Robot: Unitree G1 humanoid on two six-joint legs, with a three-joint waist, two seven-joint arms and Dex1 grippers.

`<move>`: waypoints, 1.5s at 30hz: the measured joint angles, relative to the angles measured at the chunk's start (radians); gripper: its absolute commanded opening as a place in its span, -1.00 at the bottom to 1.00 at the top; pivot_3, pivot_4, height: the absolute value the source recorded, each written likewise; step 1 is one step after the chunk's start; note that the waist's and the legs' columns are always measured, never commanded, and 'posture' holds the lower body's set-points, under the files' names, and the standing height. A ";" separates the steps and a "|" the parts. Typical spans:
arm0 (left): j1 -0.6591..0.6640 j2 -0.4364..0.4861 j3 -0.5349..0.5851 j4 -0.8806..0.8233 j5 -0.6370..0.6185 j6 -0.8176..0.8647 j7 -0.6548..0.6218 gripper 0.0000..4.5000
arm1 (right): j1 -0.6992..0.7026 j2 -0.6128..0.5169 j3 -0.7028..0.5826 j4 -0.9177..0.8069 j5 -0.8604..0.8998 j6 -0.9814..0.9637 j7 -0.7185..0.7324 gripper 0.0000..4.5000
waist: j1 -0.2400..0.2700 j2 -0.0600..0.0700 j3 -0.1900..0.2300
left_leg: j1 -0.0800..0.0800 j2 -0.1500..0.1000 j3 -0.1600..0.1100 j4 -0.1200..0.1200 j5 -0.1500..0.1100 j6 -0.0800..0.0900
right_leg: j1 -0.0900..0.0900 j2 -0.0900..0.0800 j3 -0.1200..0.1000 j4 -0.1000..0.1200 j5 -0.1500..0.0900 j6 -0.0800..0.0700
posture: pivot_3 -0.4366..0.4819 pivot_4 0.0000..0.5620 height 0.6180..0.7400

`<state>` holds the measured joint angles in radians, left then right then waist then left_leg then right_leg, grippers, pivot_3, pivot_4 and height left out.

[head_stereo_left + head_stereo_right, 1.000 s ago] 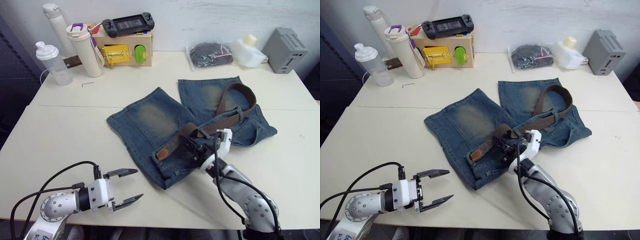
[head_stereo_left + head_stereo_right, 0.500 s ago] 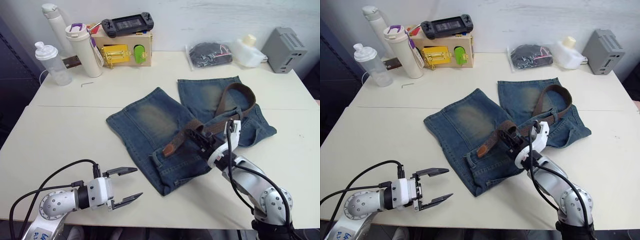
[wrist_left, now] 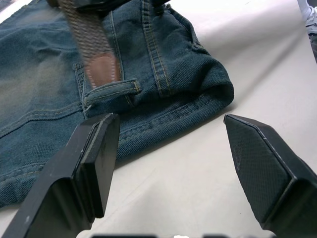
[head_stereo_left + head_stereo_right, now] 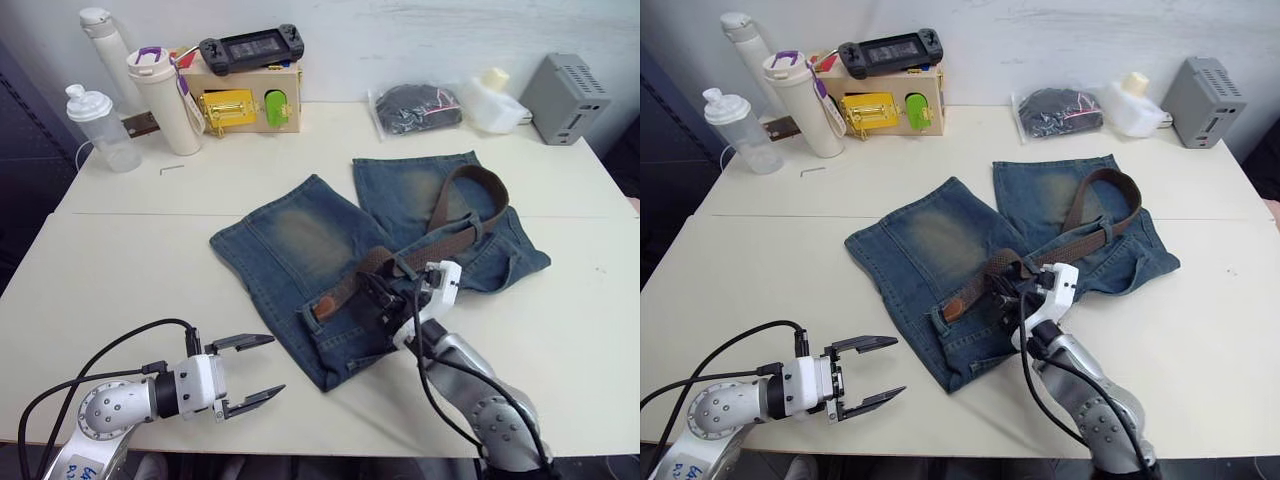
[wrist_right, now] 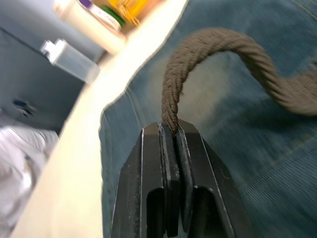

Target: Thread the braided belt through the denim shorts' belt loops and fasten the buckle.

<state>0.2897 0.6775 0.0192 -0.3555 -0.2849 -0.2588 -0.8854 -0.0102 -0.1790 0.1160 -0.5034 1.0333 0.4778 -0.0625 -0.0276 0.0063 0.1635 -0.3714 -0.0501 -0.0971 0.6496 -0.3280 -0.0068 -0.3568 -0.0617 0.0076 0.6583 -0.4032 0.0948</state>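
Faded blue denim shorts (image 4: 330, 250) lie flat on the pale desk (image 4: 130, 270), waistband toward the robot, legs pointing away. The dark brown woven braided belt (image 4: 440, 245) lies across them: a loop curls over the right leg, the strap runs back along the waistband, and its leather-tipped end (image 3: 101, 69) is tucked just into the mouth of a blue denim belt loop (image 3: 111, 89). Silver buckle not made out. Right gripper (image 4: 385, 300) sits over the waistband with its black fingers (image 5: 171, 148) clamped tight on the belt, strap arching up out of them in the right wrist view. Left gripper (image 4: 245, 372) hovers low over bare desk near the shorts' near corner, fingers (image 3: 91, 153) spread wide, holding nothing. Judged step: feeding the tip into a loop, task at an early stage. To do it well: keep the grip close enough to the tip that the floppy braid doesn't buckle, line the tip flat with the loop opening, push along the waistband not down into it; the left gripper could pin the denim beside the loop so the cloth doesn't bunch or slide. Risk: tip skating over the loop instead of under.
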 measured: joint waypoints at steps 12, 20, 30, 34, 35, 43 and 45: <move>0.008 -0.008 0.000 0.004 0.013 -0.011 0.000 0.65 | 0.003 0.013 0.008 -0.001 -0.129 0.024 0.083 -1.00 | 0.000 0.000 0.000 | 0.000 0.000 0.000 0.000 0.000 0.000 | 0.000 0.000 0.000 0.000 0.000 0.000 | -0.05 -0.47 1.00; 0.014 -0.008 0.000 0.004 0.014 -0.015 -0.002 0.65 | 0.024 0.006 -0.005 -0.008 -0.150 0.059 0.103 -1.00 | 0.000 0.000 0.000 | 0.000 0.000 0.000 0.000 0.000 0.000 | 0.000 0.000 0.000 0.000 0.000 0.000 | -0.05 -0.47 1.00; 0.017 -0.008 0.000 0.004 0.014 -0.015 -0.006 0.65 | 0.047 0.007 -0.025 -0.024 -0.156 0.074 0.117 -1.00 | 0.000 0.000 0.000 | 0.000 0.000 0.000 0.000 0.000 0.000 | 0.000 0.000 0.000 0.000 0.000 0.000 | -0.05 -0.47 1.00; 0.017 -0.008 0.000 0.004 0.014 -0.015 -0.009 0.65 | 0.047 0.009 -0.064 -0.024 -0.149 0.075 0.117 -1.00 | 0.000 0.000 0.000 | 0.000 0.000 0.000 0.000 0.000 0.000 | 0.000 0.000 0.000 0.000 0.000 0.000 | -0.05 -0.47 1.00; 0.017 -0.008 0.000 0.004 0.014 -0.015 -0.010 0.65 | 0.047 0.009 -0.074 -0.024 -0.148 0.075 0.117 -1.00 | 0.001 0.000 0.000 | 0.000 0.000 0.000 0.000 0.000 0.000 | 0.000 0.000 0.000 0.000 0.000 0.000 | -0.05 -0.47 1.00; 0.018 -0.009 0.000 0.008 0.014 -0.017 -0.013 0.65 | 0.053 0.005 -0.061 -0.046 -0.151 0.113 0.133 -1.00 | 0.000 0.000 0.000 | 0.000 0.000 0.000 0.000 0.000 0.000 | 0.000 0.000 0.000 0.000 0.000 0.000 | -0.05 -0.47 1.00; 0.017 -0.010 0.000 0.008 0.014 -0.018 -0.013 0.65 | 0.053 0.006 -0.036 -0.047 -0.168 0.115 0.137 -1.00 | 0.000 0.000 0.000 | 0.000 0.000 0.000 0.000 0.000 0.000 | 0.000 0.000 0.000 0.000 0.000 0.000 | -0.05 -0.47 1.00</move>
<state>0.3072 0.6679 0.0194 -0.3473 -0.2713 -0.2772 -0.8981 0.0428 -0.1734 0.0803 -0.5504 0.8649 0.5931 0.0743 -0.0272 0.0062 0.1635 -0.3712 -0.0503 -0.0971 0.6497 -0.3280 -0.0068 -0.3568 -0.0619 0.0078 0.6582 -0.4032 0.0947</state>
